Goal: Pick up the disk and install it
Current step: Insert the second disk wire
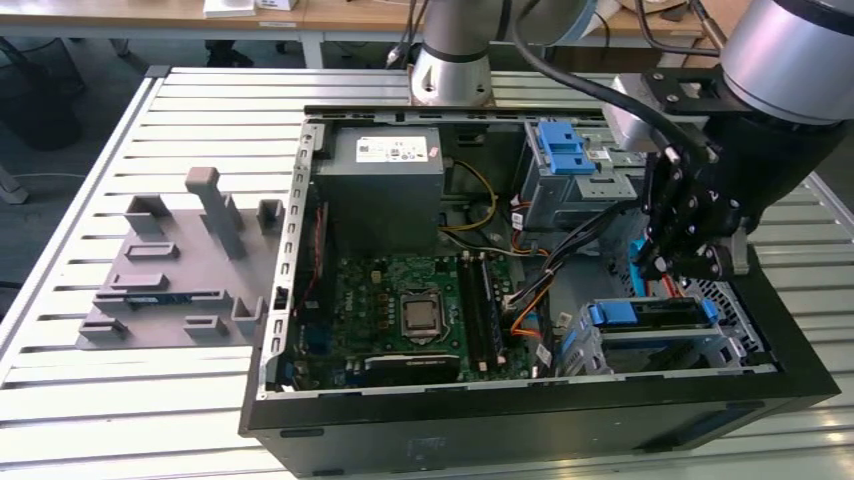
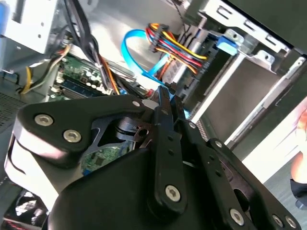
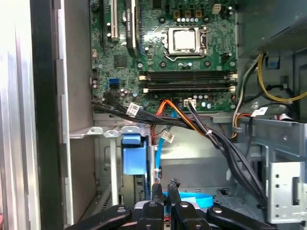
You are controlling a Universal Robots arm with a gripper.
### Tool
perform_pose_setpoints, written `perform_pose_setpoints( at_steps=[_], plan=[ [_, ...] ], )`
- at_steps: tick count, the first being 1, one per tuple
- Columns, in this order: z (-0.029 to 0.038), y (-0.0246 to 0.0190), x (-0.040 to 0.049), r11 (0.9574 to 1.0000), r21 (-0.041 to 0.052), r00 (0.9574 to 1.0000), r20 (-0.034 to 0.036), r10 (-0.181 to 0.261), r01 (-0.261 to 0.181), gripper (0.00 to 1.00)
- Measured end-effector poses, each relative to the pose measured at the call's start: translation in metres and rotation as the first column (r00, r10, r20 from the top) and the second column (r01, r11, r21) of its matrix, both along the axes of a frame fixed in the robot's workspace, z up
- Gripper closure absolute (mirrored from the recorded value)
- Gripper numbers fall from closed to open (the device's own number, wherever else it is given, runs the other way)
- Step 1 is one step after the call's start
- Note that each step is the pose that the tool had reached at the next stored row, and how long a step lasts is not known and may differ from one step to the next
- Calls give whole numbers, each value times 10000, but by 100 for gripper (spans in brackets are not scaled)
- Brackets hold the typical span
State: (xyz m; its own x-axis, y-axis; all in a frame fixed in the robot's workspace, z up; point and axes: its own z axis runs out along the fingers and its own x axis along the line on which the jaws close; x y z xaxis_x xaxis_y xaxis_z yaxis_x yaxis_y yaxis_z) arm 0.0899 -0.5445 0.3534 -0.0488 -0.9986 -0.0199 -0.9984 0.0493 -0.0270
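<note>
Black metal gripper (image 2: pixel 168 94) linkages sit closest to the lens in the second wrist view, their tips reaching toward a bundle of red, yellow and black wires (image 2: pixel 175 45) and a flat blue ribbon cable (image 2: pixel 132 50). In the first wrist view the gripper (image 3: pixel 164 186) hangs inside the case, just beside a blue plastic bracket (image 3: pixel 132 158) in a metal bay. I cannot tell whether the jaws are pressed together or pinching anything.

At the exterior view's left, a grey plastic fixture with upright posts and slots (image 1: pixel 180 260) rests on the slatted silver metal tabletop (image 1: pixel 80 400). Next comes the open black computer case (image 1: pixel 534 420), lying on its side. Inside it, a large grey box-shaped power supply (image 1: pixel 387 175) sits at the far end, with the green motherboard (image 1: pixel 414 310) nearer the camera. Further right, a blue plastic latch piece (image 1: pixel 561 150) stands in the upper silver drive cage. Below that cage, the disk (image 1: pixel 654 313), showing its blue carrier bracket, lies in the lower bay by the case's near corner. The gripper (image 1: pixel 667 268) hovers beside it, close to its bracket, on the silver and black robot arm (image 1: pixel 787 60).
</note>
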Motion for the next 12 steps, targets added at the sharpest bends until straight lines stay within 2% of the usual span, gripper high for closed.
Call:
perform_pose_setpoints(
  at_steps=[2, 5, 12],
  plan=[
    [-28, -29, 5, 10000, 1, 10000, -21, 1, -1, 84],
    [-56, -50, 28, 10000, 0, 10000, -75, 1, -1, 84],
    [-65, -56, 29, 10000, 0, 10000, -83, 0, 0, 84]
  ],
)
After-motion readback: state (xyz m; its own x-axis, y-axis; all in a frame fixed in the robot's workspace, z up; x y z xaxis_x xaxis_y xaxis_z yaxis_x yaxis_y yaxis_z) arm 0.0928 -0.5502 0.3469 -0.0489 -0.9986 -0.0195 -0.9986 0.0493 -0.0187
